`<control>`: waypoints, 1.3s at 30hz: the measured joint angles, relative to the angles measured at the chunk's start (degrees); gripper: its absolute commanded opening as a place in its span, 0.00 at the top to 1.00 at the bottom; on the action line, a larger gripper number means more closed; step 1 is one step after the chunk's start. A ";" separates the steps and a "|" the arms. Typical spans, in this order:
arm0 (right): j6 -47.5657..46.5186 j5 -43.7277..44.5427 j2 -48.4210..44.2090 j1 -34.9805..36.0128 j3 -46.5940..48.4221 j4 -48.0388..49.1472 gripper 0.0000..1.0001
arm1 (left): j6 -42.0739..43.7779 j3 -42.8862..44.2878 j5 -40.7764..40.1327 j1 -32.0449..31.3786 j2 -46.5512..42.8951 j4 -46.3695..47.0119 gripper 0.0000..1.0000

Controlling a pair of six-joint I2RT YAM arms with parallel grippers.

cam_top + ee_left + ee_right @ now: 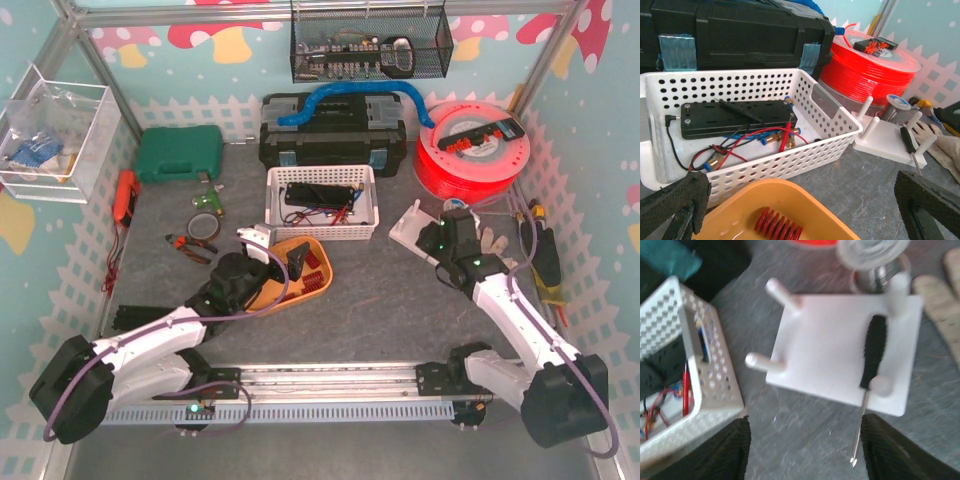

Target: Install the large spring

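Observation:
A red spring (777, 226) lies in the orange tray (830, 220) just below my left gripper (802, 197), which is open and empty over the tray. In the top view the tray (275, 290) holds several red springs (315, 272) beside the left gripper (287, 264). The white peg base (840, 350) has upright pegs and a black screwdriver (875, 352) lying on it. My right gripper (805, 440) is open and empty, hovering just over the base (410, 222).
A white perforated basket (322, 205) with wires and a black block stands behind the tray. A black toolbox (333, 130), a red filament spool (472, 150), a solder reel (897, 105), a glove (497, 240) and pliers (190, 243) lie around.

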 measured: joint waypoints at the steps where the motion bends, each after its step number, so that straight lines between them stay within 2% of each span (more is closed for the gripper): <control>1: 1.07 -0.20 -0.39 1.92 -0.87 0.83 0.47 | 0.00 0.00 0.00 0.00 0.00 0.04 0.01; 6: 5.86 0.24 2.56 5.33 -3.91 3.56 0.64 | 0.00 -0.04 0.00 0.00 0.00 0.26 0.01; 13: 10.03 1.64 8.37 5.62 -9.42 8.74 0.68 | 0.00 -0.39 0.00 0.00 -0.02 0.35 0.01; 26: 12.41 3.54 14.75 5.62 -12.11 15.34 0.68 | 0.00 -0.39 0.00 0.00 -0.04 0.35 0.01; 32: 12.76 3.48 16.90 5.62 -12.41 17.66 0.78 | 0.02 -0.39 0.00 0.00 -0.04 0.35 0.01; 39: 12.98 3.43 17.03 5.62 -13.00 19.21 0.93 | 0.00 -0.39 0.00 0.00 -0.09 0.35 0.01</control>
